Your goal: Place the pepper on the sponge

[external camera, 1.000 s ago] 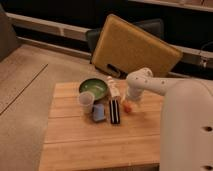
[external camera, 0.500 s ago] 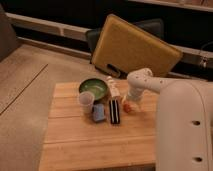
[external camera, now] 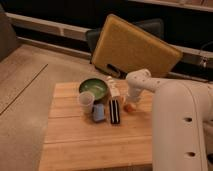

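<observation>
Gripper (external camera: 131, 101) low over the pepper (external camera: 130, 107).
Left to right we see a cup (external camera: 86, 100) before a green bowl (external camera: 95, 88), contents unclear, the sponge (external camera: 98, 112), a black striped block (external camera: 115, 111), then the pepper on the table (external camera: 90, 145); the gripper is half open, whether moving we cannot tell.

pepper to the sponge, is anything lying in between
Yes: the black striped block lies between the pepper and the sponge, so the carry likely has to go over it. The claw hangs right above the pepper, nothing visible between them.

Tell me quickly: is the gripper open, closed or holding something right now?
Gripper: half open, whether moving cannot be told; it is low, right at the small smooth orange-red pepper.
</observation>
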Robot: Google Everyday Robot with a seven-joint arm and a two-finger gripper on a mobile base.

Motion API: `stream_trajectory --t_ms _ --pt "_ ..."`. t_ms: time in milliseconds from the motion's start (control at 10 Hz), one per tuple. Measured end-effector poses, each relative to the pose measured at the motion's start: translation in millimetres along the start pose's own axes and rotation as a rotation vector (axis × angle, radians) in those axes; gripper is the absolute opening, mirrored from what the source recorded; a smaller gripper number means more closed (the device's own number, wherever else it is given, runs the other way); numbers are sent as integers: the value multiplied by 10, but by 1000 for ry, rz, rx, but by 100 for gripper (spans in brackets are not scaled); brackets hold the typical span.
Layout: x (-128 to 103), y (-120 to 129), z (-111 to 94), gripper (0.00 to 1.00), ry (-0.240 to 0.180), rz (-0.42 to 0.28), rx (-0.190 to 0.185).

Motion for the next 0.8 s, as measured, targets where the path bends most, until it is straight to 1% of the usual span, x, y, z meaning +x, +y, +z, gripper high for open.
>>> stream_trajectory --t_ms 100,200,300,400,500,600,700,800 --pt "-44 -4 -43 23 -18 -1 -1" --pt "-66 -7 -78 13 -29 1 -3" --pt "-75 -1 -121 6 -37 3 -3" --pt "-86 15 -206 1 -51 4 -2" --pt "-121 61 -420 0 -84 -6 7" --pt "-154 140 -595 0 -113 -30 18" --pt "-176 302 -803 0 -145 -63 18" --pt "-147 722 -1147 0 -196 -137 -11"
